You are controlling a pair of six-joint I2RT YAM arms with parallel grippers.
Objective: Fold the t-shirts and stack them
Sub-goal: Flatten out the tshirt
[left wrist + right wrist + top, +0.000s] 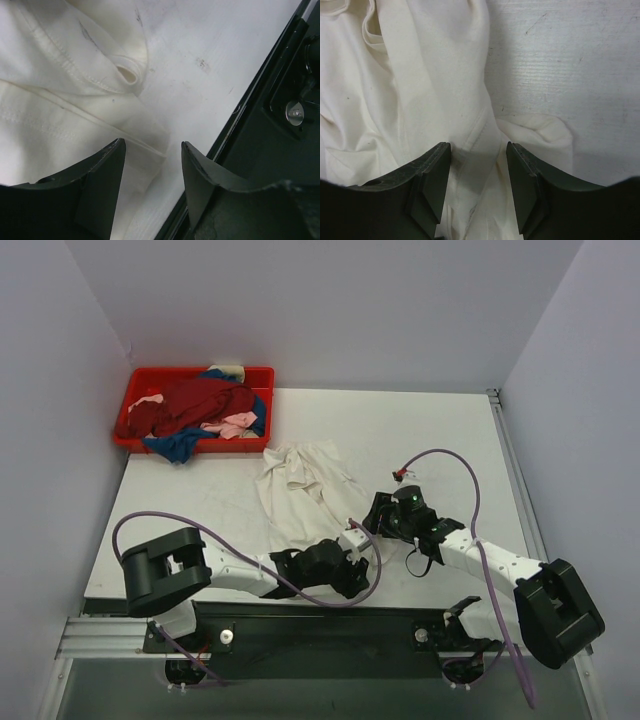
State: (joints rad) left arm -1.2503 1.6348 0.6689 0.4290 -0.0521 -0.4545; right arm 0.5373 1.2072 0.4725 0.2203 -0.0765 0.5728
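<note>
We set our left gripper (pixel 152 145) and right gripper (pixel 477 146), jaws apart, astride the near hem of the cream shirt (pixel 300 485) on the table (pixel 450 440), seemingly ready to pinch it for folding.

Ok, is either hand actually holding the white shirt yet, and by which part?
Nothing is gripped yet. The left hand straddles a hem corner of the cream shirt, and the right hand straddles a fold at its side; both stand open.

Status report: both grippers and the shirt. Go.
Left gripper open, astride a corner of the cream-white t-shirt. Right gripper open, astride its other edge. Other shirts heaped in red tray; nothing blocking.
</note>
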